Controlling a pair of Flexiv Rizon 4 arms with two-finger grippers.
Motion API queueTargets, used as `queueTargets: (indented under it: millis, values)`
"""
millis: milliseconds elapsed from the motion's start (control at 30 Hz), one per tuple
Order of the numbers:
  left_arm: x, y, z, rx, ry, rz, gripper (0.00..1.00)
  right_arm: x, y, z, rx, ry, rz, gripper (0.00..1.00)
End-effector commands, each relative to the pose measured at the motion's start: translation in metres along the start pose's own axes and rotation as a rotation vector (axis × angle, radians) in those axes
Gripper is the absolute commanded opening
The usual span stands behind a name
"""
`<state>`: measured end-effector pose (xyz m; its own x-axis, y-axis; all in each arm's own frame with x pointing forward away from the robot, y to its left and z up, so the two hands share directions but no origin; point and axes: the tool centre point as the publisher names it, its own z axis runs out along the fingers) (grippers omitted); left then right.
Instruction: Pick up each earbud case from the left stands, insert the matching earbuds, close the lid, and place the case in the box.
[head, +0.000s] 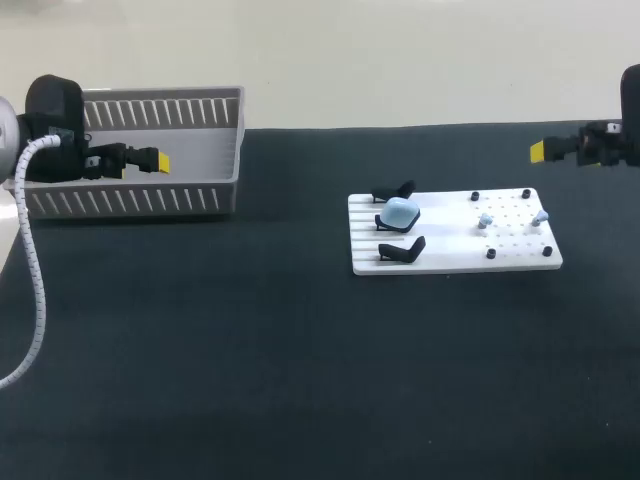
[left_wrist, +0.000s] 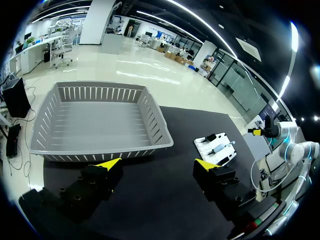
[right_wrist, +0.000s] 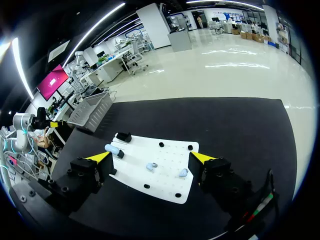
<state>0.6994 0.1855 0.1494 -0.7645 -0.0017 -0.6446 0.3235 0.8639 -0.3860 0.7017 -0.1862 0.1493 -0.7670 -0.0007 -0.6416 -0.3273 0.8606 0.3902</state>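
The black table (head: 250, 380) fills most of the head view. The grey box (head: 130, 203) sits at upper left, and the left wrist view shows nothing lying in it. The white board (head: 455, 262) is right of centre.

The left gripper (left_wrist: 156, 164) hangs over the box at upper left with its fingers spread and holding nothing. The right gripper (right_wrist: 150, 157) hangs at the upper right edge, well apart from the board, also spread and holding nothing.

One pale blue case (head: 400, 213) sits on the middle of three black stands on the board's left side. The upper stand (head: 393, 190) and lower stand (head: 402, 250) are bare. Two pale earbuds (head: 485, 220) sit among black pegs on the board's right half.

As I judge it, nothing is done for this case: picking it up, inserting the earbuds, closing the lid and boxing it all remain.

Whether the case's lid is open is too small to tell. In the head view the left arm covers part of the box's inside. The middle stand is partly hidden under the case.
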Motion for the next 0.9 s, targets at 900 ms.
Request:
queueTargets:
  millis: [900]
  values:
    - [-0.019, -0.045, -0.006, 0.208, -0.045, 0.391, 1.0, 0.0, 0.0, 0.0, 0.001, 0.0, -0.001, 1.0]
